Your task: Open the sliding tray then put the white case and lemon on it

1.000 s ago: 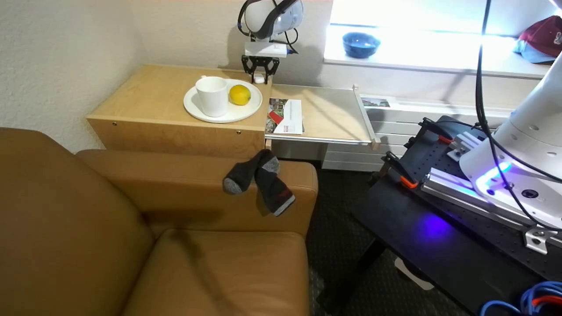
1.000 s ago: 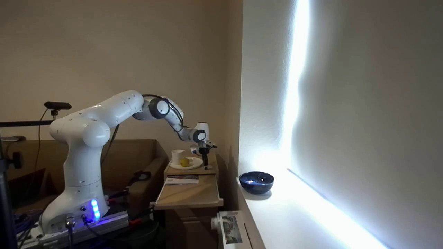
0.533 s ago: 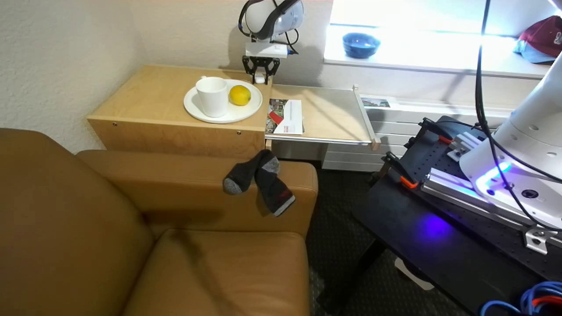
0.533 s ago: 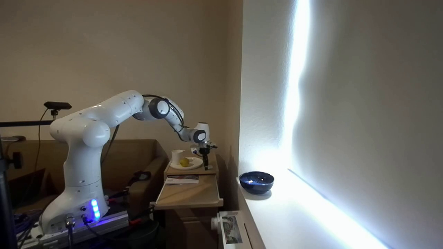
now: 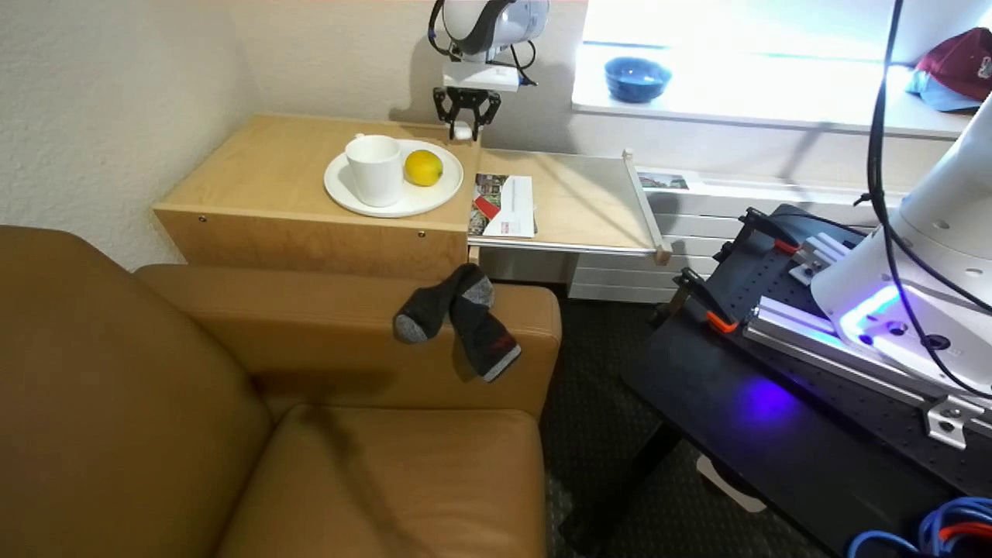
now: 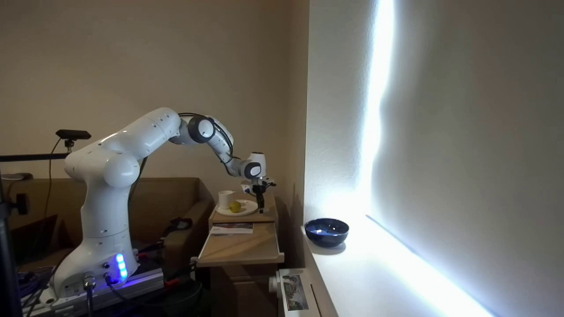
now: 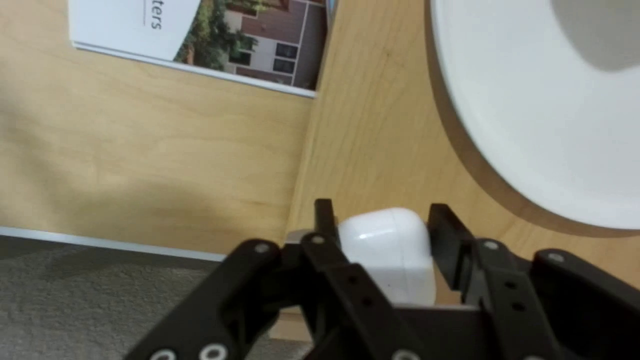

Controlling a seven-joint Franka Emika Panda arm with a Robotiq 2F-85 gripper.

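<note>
The black gripper (image 7: pixel 383 220) had the white case (image 7: pixel 392 255) pinched between its two fingers (image 7: pixel 451 245), one on each side. The wooden table top (image 7: pixel 370 135) was right under the gripper, and the finger nearer the sliding tray (image 5: pixel 581 194) looked very close to its edge. The tray was already pulled out. It began just past that edge, beside the gripper and lower down, and it stretched away from the gripper toward the robot base (image 6: pixel 99 251). So the next move seemed to need a trip sideways over the edge, then down (I could not tell if the case was off the wood at all). Going too low too soon might have bumped the case, I thought. A printed brochure (image 5: pixel 508 205) lay on the tray too, near the gripper but off toward the brown couch (image 5: pixel 341 310). The lemon (image 5: pixel 424 168) was the other way from the gripper, away from the tray, on the round white plate (image 5: pixel 428 199) near the white mug (image 5: pixel 376 172). That fruit looked like a job for later, since the gripper was full and neither thing was on the tray yet
</note>
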